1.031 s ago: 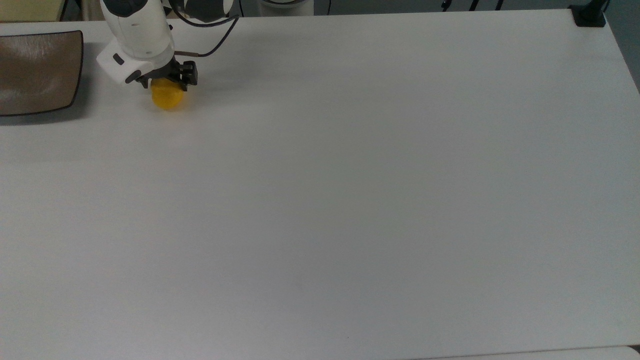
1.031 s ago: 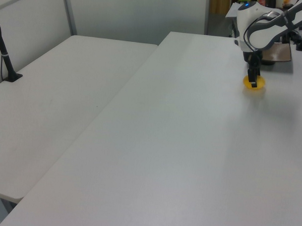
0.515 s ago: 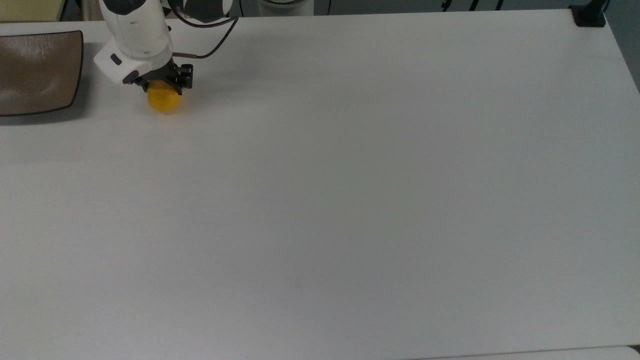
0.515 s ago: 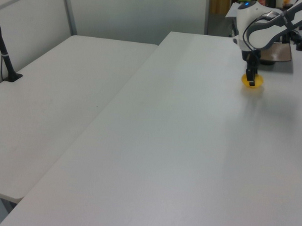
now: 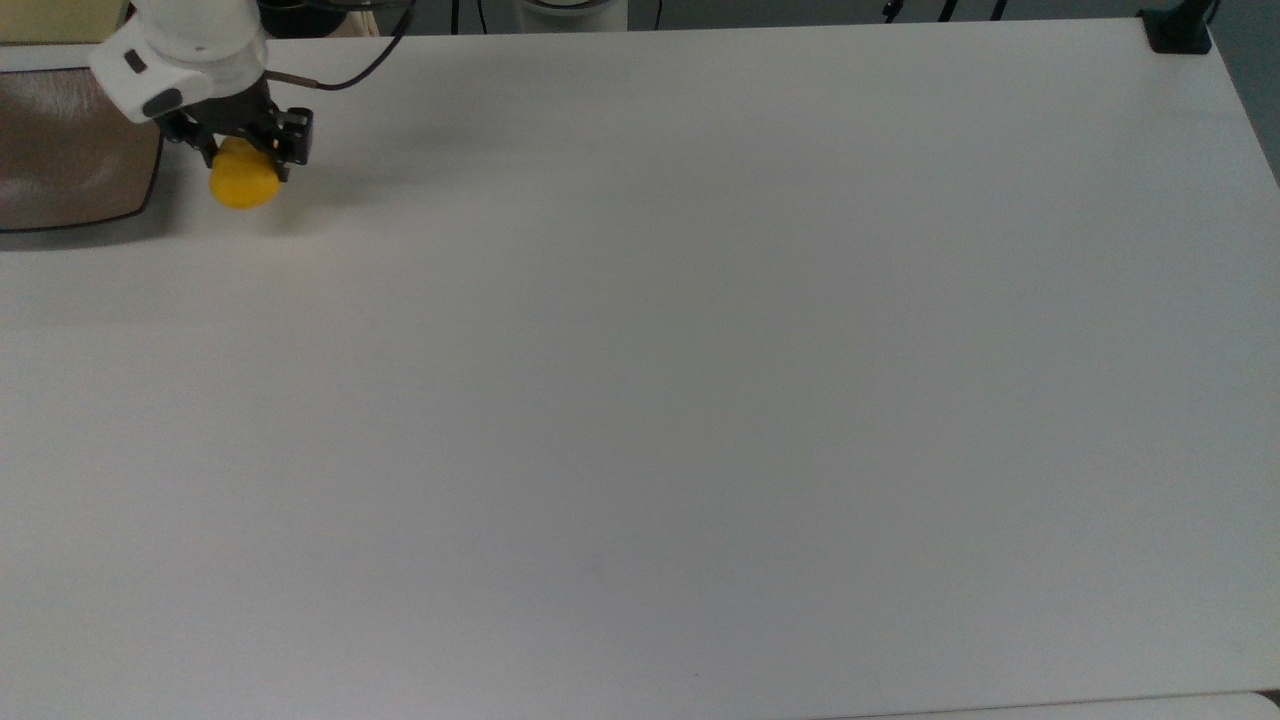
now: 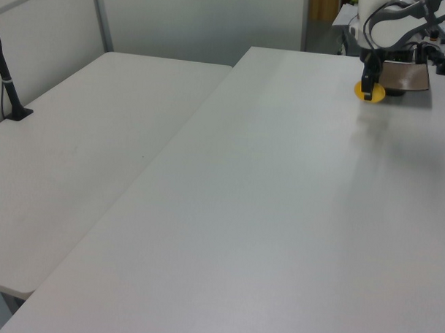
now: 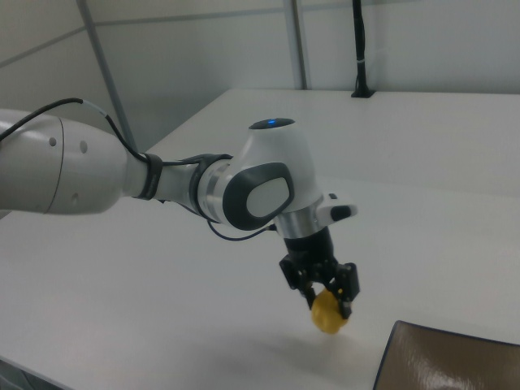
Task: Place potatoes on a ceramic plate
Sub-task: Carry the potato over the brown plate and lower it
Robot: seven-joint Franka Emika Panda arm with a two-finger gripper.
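Potato (image 5: 243,185) is clenched in our gripper (image 5: 240,150) and looks lifted off the white table (image 5: 700,400), right beside the ceramic plate's (image 5: 70,150) edge near the table's corner at the top view's upper left. Compared with a second ago, we've carried it toward the plate; in the right view it hangs just short of the plate's rim (image 7: 390,349).

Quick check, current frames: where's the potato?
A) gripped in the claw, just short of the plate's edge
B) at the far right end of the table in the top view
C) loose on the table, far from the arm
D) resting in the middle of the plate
A: the claw is shut on the potato, beside the ceramic plate and not yet over it, in the top view.
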